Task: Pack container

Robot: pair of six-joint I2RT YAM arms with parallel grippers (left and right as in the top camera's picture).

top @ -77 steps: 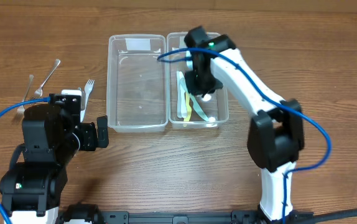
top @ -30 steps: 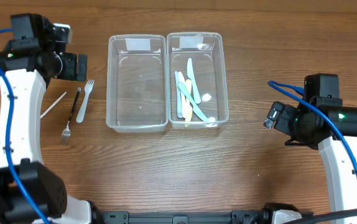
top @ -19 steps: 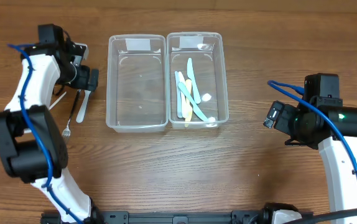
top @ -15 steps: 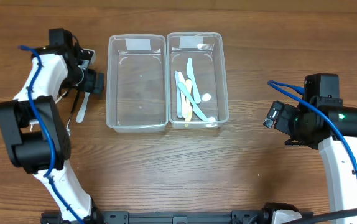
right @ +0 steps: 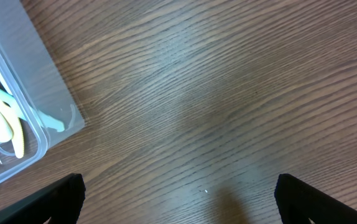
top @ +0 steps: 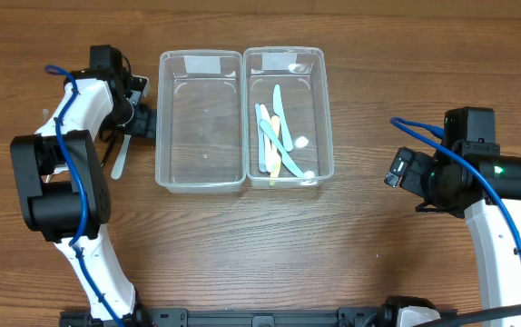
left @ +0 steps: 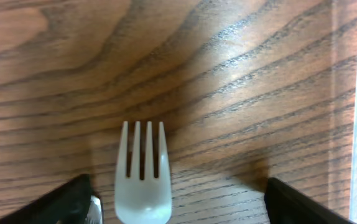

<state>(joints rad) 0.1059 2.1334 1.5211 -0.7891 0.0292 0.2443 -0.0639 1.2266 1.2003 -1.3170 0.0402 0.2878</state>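
Over at nine o'clock on the table, my left gripper hangs spread wide above the white fork, gripping nothing. The fork lies flat, tines toward twelve in the wrist view. At its three o'clock sits the empty tub, then the second tub holding pastel cutlery. Farther toward three, my right gripper hovers wide apart, empty, above bare wood.

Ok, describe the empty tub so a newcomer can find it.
On the wooden table, two clear tubs sit side by side. The empty tub is the one nearer the left arm; its neighbour holds pastel utensils.
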